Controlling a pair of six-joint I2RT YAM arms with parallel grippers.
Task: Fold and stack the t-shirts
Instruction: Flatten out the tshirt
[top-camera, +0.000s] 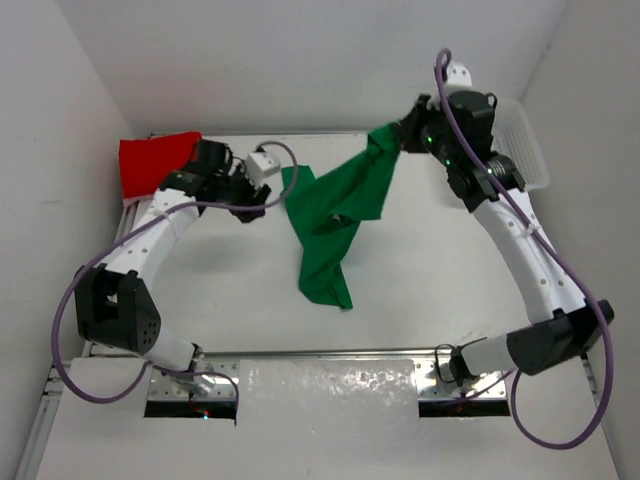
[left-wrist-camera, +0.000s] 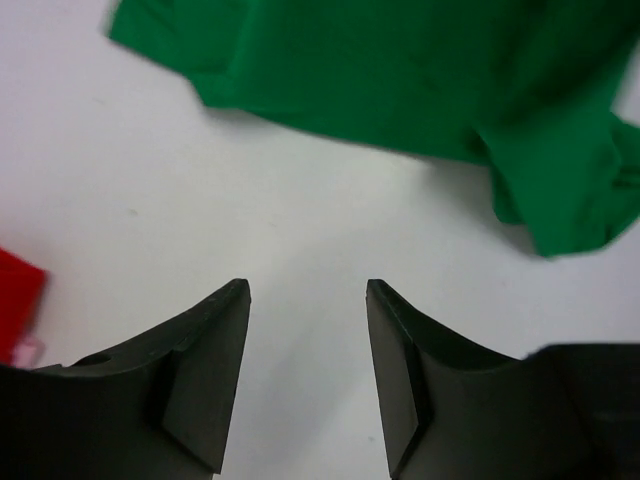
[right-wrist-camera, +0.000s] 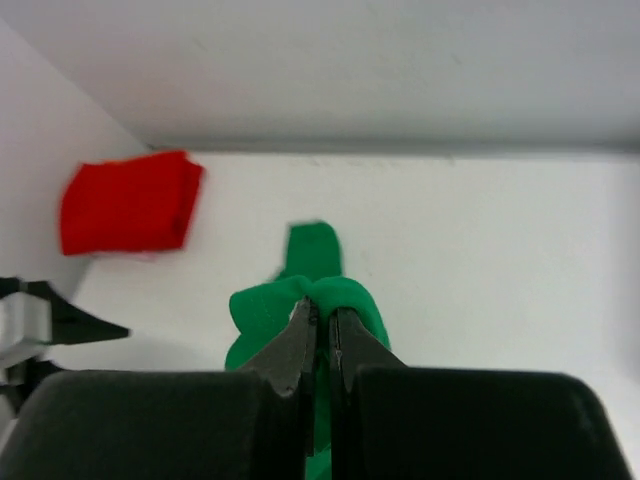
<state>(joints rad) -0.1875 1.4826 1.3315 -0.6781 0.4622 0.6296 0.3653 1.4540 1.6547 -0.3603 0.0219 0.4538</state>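
Note:
The green t-shirt (top-camera: 335, 215) hangs in a long crumpled drape from my right gripper (top-camera: 398, 137), which is shut on one end of it at the back right; its lower end rests on the table. In the right wrist view the cloth (right-wrist-camera: 330, 295) bulges between the shut tips of my right gripper (right-wrist-camera: 322, 312). My left gripper (top-camera: 262, 197) is open and empty, just left of the shirt. In the left wrist view my left gripper (left-wrist-camera: 307, 290) is over bare table, the green cloth (left-wrist-camera: 400, 70) beyond it. A folded red t-shirt (top-camera: 153, 160) lies at the back left corner. A bit of pink cloth shows under the red shirt; the orange shirt is out of view.
A white mesh basket (top-camera: 525, 140) stands at the back right, behind the right arm. White walls close in the table at the back and on both sides. The red shirt also shows in the right wrist view (right-wrist-camera: 128, 203) and at the left edge of the left wrist view (left-wrist-camera: 15, 295).

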